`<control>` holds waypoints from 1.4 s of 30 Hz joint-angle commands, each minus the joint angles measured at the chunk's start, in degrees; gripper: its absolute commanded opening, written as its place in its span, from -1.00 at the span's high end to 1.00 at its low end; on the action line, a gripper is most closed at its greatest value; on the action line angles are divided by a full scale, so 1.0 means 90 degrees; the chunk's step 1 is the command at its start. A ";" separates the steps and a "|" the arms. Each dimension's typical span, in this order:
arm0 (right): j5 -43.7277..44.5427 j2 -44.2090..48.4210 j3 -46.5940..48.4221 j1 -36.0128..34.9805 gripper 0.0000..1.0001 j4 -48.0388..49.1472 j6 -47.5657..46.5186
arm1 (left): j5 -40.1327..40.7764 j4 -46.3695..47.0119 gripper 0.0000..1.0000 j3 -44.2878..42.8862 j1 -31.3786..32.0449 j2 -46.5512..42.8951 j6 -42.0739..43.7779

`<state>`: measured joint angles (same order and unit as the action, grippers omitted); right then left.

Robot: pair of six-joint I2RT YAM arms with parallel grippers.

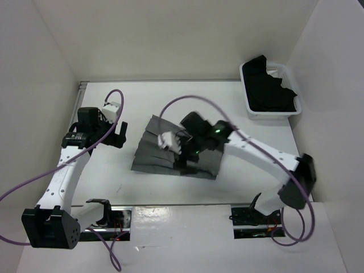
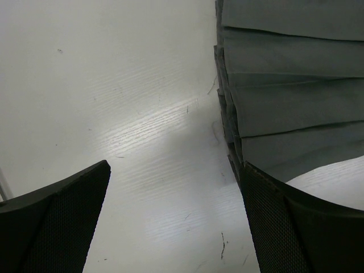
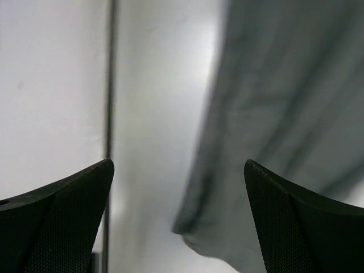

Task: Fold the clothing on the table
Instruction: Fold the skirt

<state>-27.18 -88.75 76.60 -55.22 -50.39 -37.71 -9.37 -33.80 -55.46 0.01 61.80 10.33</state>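
I am holding 2 empty grippers wide open: left gripper [image 2: 176, 185] beside the skirt [image 1: 149, 154], right gripper [image 3: 179, 185] over it, on the table [image 1: 187, 96].

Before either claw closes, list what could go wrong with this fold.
1. The left claw is open over bare table beside the skirt's pleated edge. Closing there may pinch only one pleat, or nothing.
2. The right claw, open, hangs over the skirt's edge with the right arm reaching across the fabric. A pull could drag the whole skirt instead of folding it.
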 commanded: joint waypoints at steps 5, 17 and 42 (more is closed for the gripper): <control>0.0958 0.1491 -0.0619 0.1564 -0.98 0.0960 0.1318 | -0.0279 0.0094 -1.00 -0.0321 0.0777 0.0944 0.0307; 0.1847 0.0653 -0.1001 0.1624 -0.98 0.0882 0.1974 | 0.0836 0.0669 -1.00 -0.1142 0.2410 0.2947 0.0552; 0.2532 -0.1690 -0.1000 0.2132 -0.98 0.0814 0.2853 | 0.0689 0.0396 -1.00 -0.1631 0.1923 0.4286 -0.0337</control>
<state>-4.89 -102.10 67.88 -36.75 -43.24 -13.47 -3.01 -28.88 -68.75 17.08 99.35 9.61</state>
